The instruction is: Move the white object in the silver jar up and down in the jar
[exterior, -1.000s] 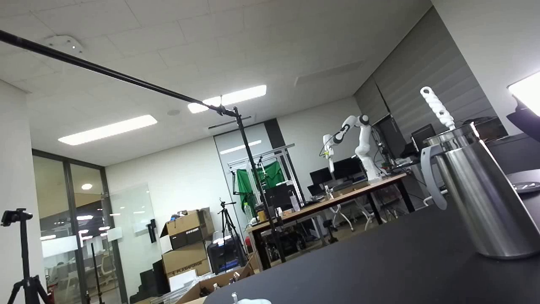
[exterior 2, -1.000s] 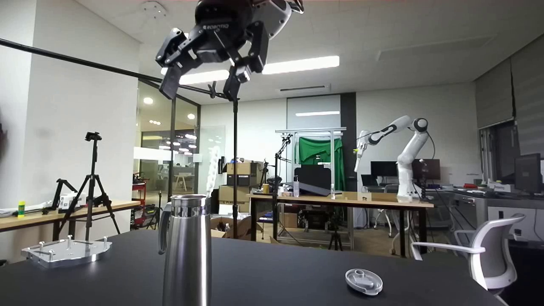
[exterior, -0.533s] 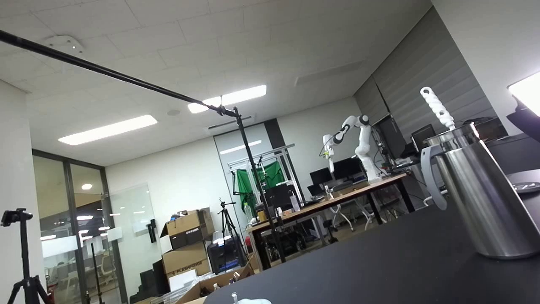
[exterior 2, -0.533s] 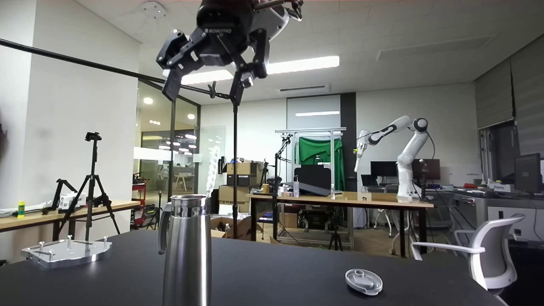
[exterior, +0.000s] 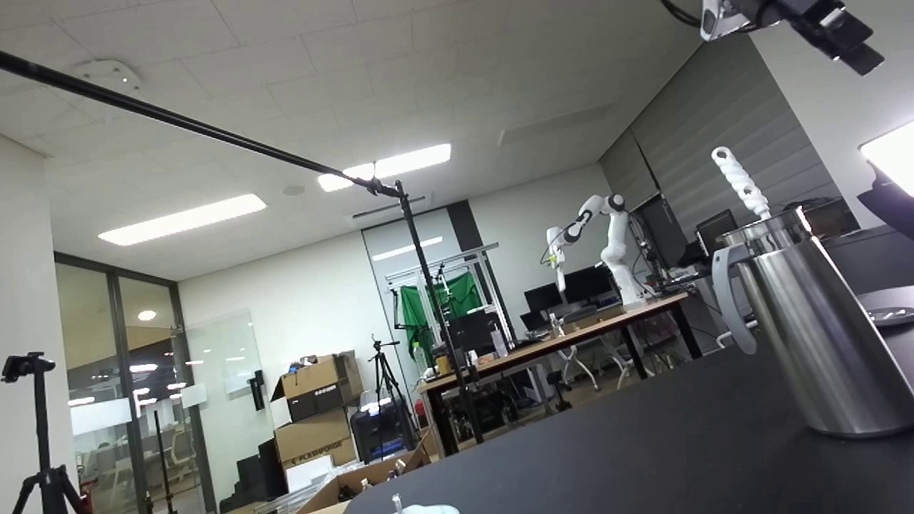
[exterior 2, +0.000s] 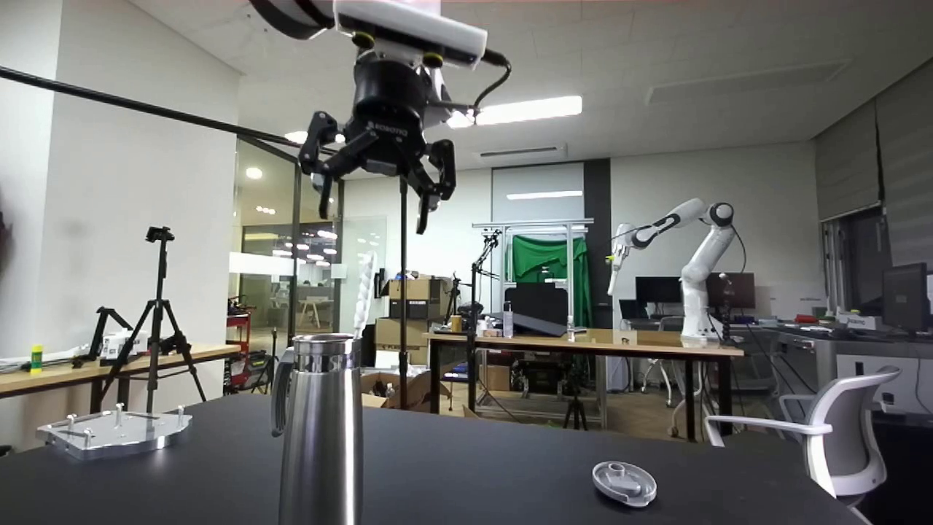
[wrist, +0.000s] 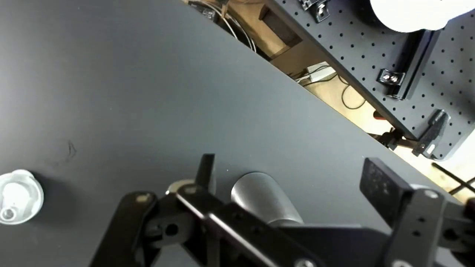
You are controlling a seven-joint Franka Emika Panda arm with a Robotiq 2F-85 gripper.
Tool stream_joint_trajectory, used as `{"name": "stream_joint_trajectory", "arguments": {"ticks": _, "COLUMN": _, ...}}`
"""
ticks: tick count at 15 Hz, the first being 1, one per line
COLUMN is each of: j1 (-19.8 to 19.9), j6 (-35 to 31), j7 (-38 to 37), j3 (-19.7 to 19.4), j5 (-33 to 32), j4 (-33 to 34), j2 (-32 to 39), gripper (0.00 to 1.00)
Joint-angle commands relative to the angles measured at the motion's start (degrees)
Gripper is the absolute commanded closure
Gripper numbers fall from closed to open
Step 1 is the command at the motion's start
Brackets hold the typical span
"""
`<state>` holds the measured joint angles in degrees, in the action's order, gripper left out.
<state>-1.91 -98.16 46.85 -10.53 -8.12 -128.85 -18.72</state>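
Observation:
The silver jar point(exterior: 814, 328) stands upright on the black table. It also shows in an exterior view point(exterior 2: 321, 445) and in the wrist view point(wrist: 259, 194), where my gripper hides its top. The white object point(exterior: 742, 184) stands in the jar, its twisted upper part with a ring end leaning out above the rim. It shows behind the rim in an exterior view point(exterior 2: 364, 295) and is hidden in the wrist view. My gripper point(exterior 2: 373, 211) is open and empty, above the jar and the white object, fingers pointing down. It also shows in an exterior view point(exterior: 860, 53) and the wrist view point(wrist: 293, 176).
The jar has a grey handle point(exterior: 732, 303). A clear round lid point(exterior 2: 625, 483) lies on the table, also in the wrist view point(wrist: 16, 200). A clear plate with pegs point(exterior 2: 116, 436) lies at the table's far side. A perforated black board point(wrist: 371, 48) borders the table.
My gripper has come lower and its fingers now point more steeply down. It has entered an exterior view at the top right. The jar and the white object have not moved.

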Motion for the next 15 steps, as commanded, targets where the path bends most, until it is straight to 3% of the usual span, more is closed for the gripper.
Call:
{"name": "stream_joint_trajectory", "arguments": {"ticks": 1, "j1": -0.9, "j6": -0.8, "j7": 9.7, "j3": 1.6, "j5": -0.5, "j4": 7.0, "j2": 7.5, "gripper": 0.00}}
{"name": "stream_joint_trajectory", "arguments": {"ticks": 6, "j1": -0.8, "j6": -1.4, "j7": 23.8, "j3": 5.1, "j5": -0.6, "j4": 13.3, "j2": 14.0, "gripper": 0.00}}
{"name": "stream_joint_trajectory", "arguments": {"ticks": 7, "j1": -0.6, "j6": 1.8, "j7": 22.8, "j3": 6.0, "j5": -0.3, "j4": 15.3, "j2": 15.3, "gripper": 0.00}}
{"name": "stream_joint_trajectory", "arguments": {"ticks": 8, "j1": 0.2, "j6": -1.7, "j7": 21.1, "j3": 6.0, "j5": 0.1, "j4": 10.8, "j2": 12.7, "gripper": 0.00}}
{"name": "stream_joint_trajectory", "arguments": {"ticks": 15, "j1": 0.3, "j6": 0.4, "j7": 22.3, "j3": 7.0, "j5": 0.1, "j4": 13.7, "j2": 14.9, "gripper": 0.00}}
